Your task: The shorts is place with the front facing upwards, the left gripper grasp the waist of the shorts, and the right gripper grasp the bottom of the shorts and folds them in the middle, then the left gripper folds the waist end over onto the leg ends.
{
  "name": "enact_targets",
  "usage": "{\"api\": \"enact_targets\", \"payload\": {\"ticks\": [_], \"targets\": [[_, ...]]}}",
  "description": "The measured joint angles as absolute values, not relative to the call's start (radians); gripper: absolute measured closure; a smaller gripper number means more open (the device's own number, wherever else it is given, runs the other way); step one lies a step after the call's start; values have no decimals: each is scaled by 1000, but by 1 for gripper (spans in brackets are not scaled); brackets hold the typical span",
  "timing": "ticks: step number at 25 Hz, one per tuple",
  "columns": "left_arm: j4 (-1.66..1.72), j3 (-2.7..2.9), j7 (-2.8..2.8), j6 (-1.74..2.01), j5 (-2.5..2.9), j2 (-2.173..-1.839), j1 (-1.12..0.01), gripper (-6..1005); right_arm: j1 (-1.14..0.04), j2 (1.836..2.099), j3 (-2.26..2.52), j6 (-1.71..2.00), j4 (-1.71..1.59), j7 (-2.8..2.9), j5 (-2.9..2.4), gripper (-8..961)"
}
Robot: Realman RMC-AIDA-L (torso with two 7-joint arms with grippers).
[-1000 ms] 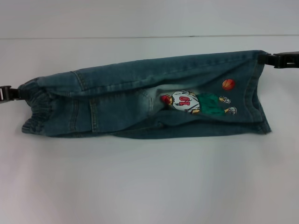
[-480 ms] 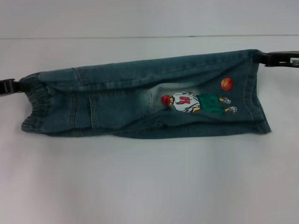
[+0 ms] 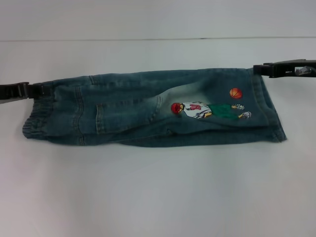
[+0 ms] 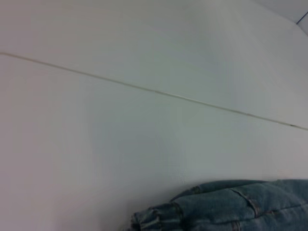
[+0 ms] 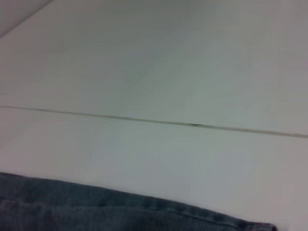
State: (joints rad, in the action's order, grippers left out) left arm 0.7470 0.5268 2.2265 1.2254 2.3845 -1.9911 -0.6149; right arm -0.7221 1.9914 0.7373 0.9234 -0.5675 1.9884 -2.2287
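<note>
The blue denim shorts [image 3: 128, 113] lie folded lengthwise on the white table, with the elastic waist [image 3: 37, 118] at the left and the leg ends [image 3: 269, 113] at the right. A cartoon print [image 3: 207, 109] with a basketball faces up. At the waist's far corner, my left gripper [image 3: 43, 90] is opening at the fabric. My right gripper [image 3: 256, 69] is opening at the far corner of the leg hem. The left wrist view shows the denim waist [image 4: 231, 207], and the right wrist view shows the denim edge [image 5: 96, 207]. Neither wrist view shows fingers.
The white table [image 3: 158, 192] stretches in front of the shorts. A thin seam line [image 3: 158, 39] crosses it behind them.
Both grippers have moved down and inward with the far edge of the shorts. The raised fold has dropped, so the shorts lie flatter and narrower.
</note>
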Motion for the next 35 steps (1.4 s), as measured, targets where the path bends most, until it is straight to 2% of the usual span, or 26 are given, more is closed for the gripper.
{"api": "enact_targets", "payload": {"ticks": [3, 9, 14, 19, 23, 30, 35], "targets": [[747, 523, 2230, 1231, 2383, -1986, -610, 687, -720, 1992, 738, 923, -567, 1990, -2231, 617], [775, 490, 2234, 1307, 2372, -1977, -597, 452, -691, 1982, 719, 1010, -603, 1989, -2218, 317], [794, 444, 2175, 1477, 2292, -1956, -566, 252, -645, 1981, 709, 1189, -695, 1966, -2170, 235], [796, 439, 2078, 1668, 2209, -1935, -527, 126, -583, 1976, 697, 1510, -767, 1848, -2047, 154], [796, 445, 2060, 1717, 2213, -1936, -510, 126, -546, 1973, 696, 1751, -773, 1739, -1990, 119], [790, 460, 2048, 1633, 2232, -1941, -471, 125, -480, 2014, 691, 1811, -768, 1635, -1992, 115], [773, 462, 2078, 1479, 2319, -1940, -477, 125, -475, 2020, 689, 1776, -756, 1635, -1992, 115]]}}
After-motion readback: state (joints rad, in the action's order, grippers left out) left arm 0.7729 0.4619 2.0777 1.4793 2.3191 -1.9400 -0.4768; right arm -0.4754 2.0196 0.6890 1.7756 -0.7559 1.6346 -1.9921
